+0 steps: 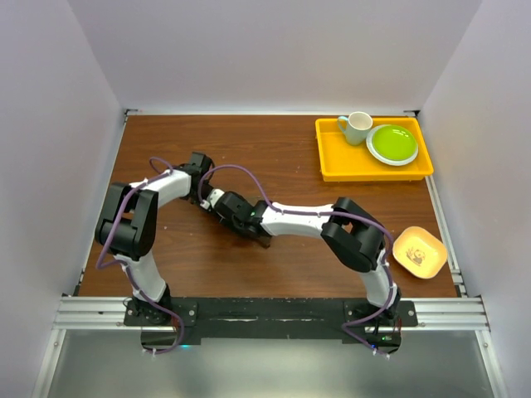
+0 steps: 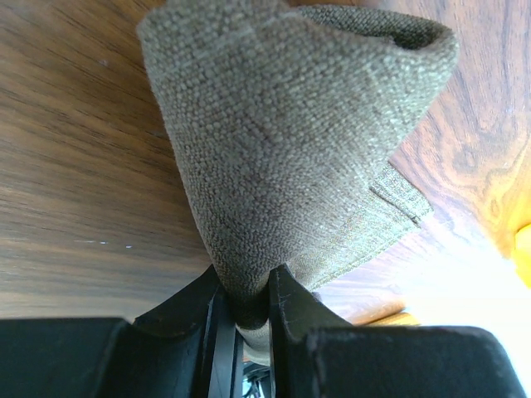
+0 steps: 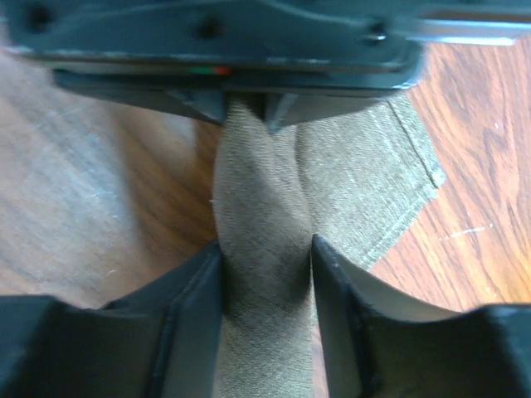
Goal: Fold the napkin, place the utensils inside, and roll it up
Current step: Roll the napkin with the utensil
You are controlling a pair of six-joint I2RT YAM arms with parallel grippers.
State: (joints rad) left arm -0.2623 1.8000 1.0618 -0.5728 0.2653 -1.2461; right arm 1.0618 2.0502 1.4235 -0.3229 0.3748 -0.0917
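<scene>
The napkin (image 2: 282,141) is bunched into a thick grey-brown roll just above the wooden table. My left gripper (image 2: 247,282) is shut on one end of it. My right gripper (image 3: 265,249) is closing on the napkin (image 3: 261,215) from the opposite side, and the left gripper's body (image 3: 232,50) faces it closely. In the top view both grippers meet at mid-table, left (image 1: 205,196) and right (image 1: 231,209), and only a dark scrap of napkin (image 1: 262,241) shows under the right arm. A loose hemmed corner (image 3: 390,182) lies on the table.
A yellow tray (image 1: 373,172) at the back right holds a white cup (image 1: 357,127) and a green plate (image 1: 392,143). A small yellow dish (image 1: 420,252) sits at the right edge. White walls enclose the table on three sides.
</scene>
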